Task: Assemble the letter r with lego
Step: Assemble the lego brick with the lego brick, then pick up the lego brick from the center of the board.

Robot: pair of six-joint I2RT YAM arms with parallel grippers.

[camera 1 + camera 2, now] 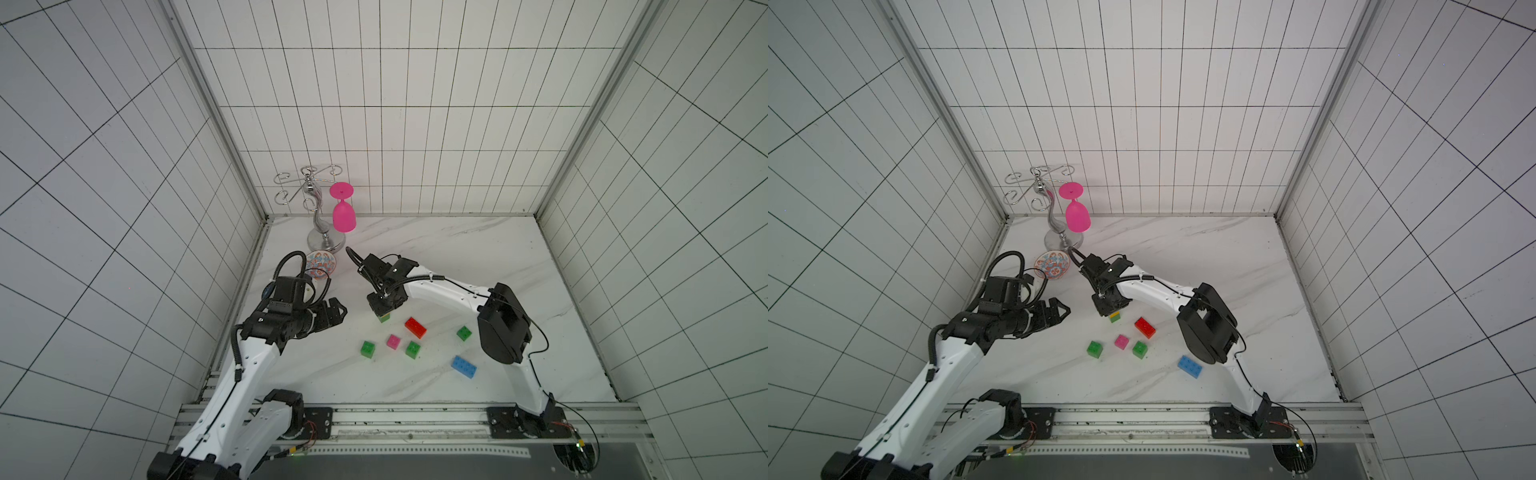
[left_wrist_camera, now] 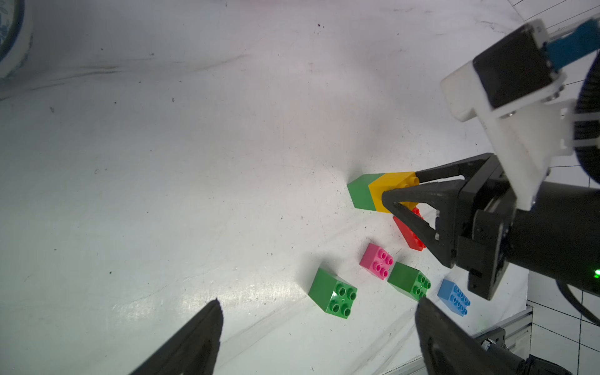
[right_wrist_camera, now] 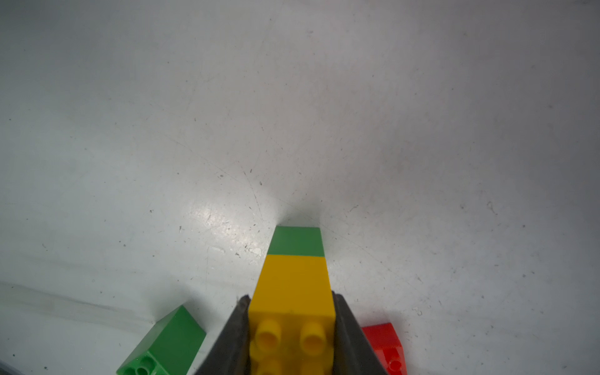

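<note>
Right pincer (image 3: 290, 297) was clenched on the yellow cube (image 3: 292, 279), one finger on each side face, studs up toward the wrist camera; yellow cube sat flush on a green base cube (image 3: 296, 242); the base cube appeared to rest on the table (image 3: 292, 113).

Left pincer (image 1: 338, 312) was released, jaws spread wide, nothing between them; it hung above the table to the left of the stack, well apart from it.

Loose lego lay on the table, all studs up and none touching another:
- red brick (image 1: 415, 326) just right of the stack, set diagonally
- pink cube (image 1: 393, 341) nearer the robot than the stack
- left green cube (image 1: 368, 348) and middle green cube (image 1: 413, 349) either side of the pink cube
- right green cube (image 1: 464, 333) close to the right arm's elbow; seen in one top view only, the arm hid it in the other
- blue brick (image 1: 464, 366) nearest the robot, on the right, set diagonally

At the back left stood a metal glass rack (image 1: 322, 232) with a pink wine glass (image 1: 343, 216) hanging upside down; a patterned bowl (image 1: 321, 264) sat in front of the rack, behind the left arm.
</note>
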